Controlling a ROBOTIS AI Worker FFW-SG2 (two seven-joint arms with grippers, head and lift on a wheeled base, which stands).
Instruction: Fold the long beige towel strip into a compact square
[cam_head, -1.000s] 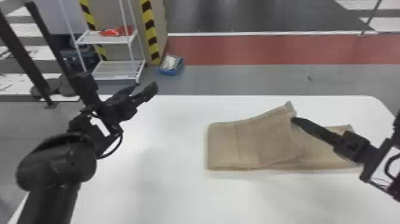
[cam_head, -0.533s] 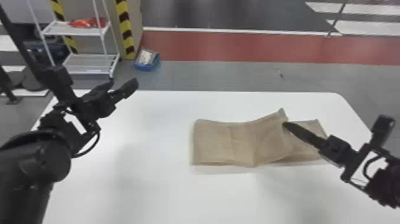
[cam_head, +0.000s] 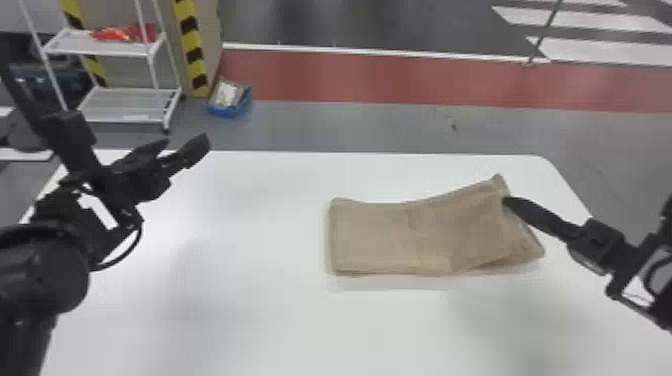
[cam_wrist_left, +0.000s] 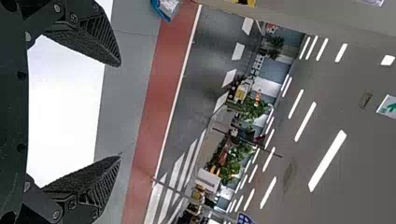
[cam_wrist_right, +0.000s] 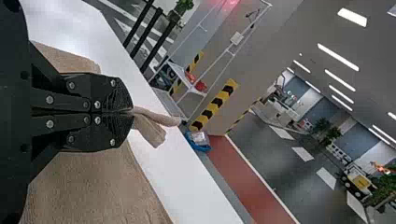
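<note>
The 1 beige towel strip (cam_head: 380, 237) lies on the right part of the table (cam_head: 280, 325), folded over on itself, its long axis running left to right, roughly along the table's far edge. Its far right corner is raised and points toward that edge.

The table is 1 smooth white surface. Past its far edge is grey floor (cam_head: 350, 127) with 1 red band (cam_head: 400, 77). Beyond its far left side are 1 white rack (cam_head: 165, 107) with 2 shelves in sight, 1 blue bin (cam_head: 227, 111) and 1 beige pillar (cam_head: 209, 30) with 2 yellow-and-black strips (cam_head: 190, 45).

There are 2 grippers. The left gripper (cam_head: 184, 144) is above the table's far left part, its 2 fingers (cam_wrist_left: 93, 35) spread, with nothing between them. The right gripper (cam_head: 506, 201) is over the table's right part, its 2 fingers (cam_wrist_right: 116, 95) clamped on the towel strip near the raised corner.
</note>
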